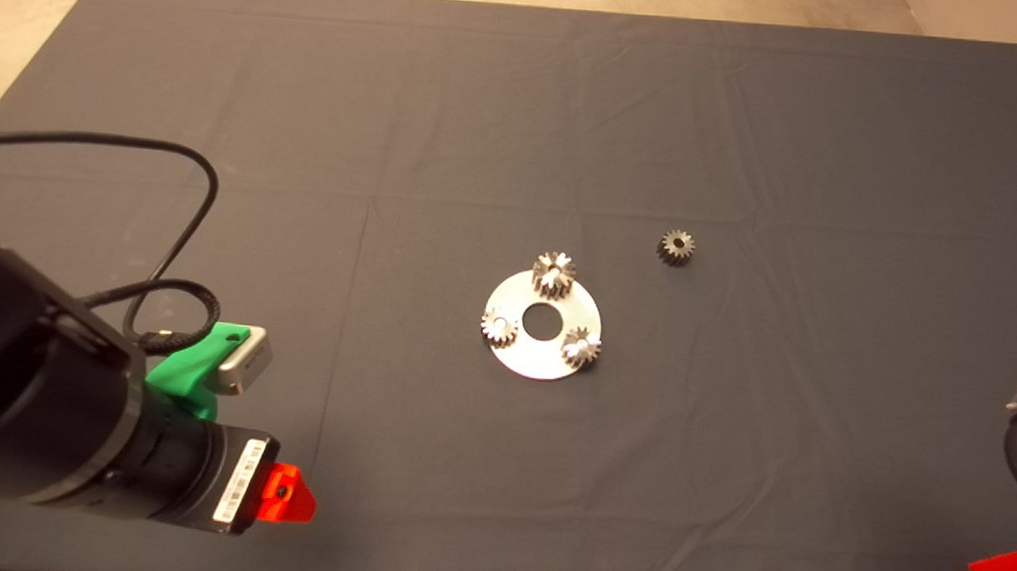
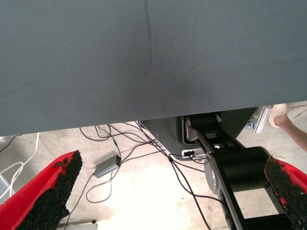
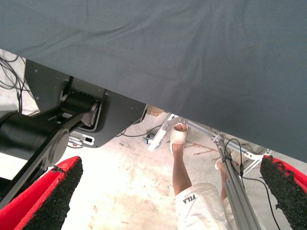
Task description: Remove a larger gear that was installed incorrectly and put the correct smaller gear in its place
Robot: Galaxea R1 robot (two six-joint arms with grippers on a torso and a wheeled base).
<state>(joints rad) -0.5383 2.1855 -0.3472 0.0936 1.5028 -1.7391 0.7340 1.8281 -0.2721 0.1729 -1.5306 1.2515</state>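
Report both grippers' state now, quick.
Left gripper: open, holding nothing, at the mat's near left edge.
Right gripper: open, holding nothing, parked at the lower right edge.

R hand (image 1: 1016, 568) cut off by frame edge; gear teeth too small.

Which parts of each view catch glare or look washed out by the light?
Head view: the round metal plate and its silvery gears glare bright; the smaller gear stays dull. Left wrist view: the pale floor beyond the mat looks washed out.
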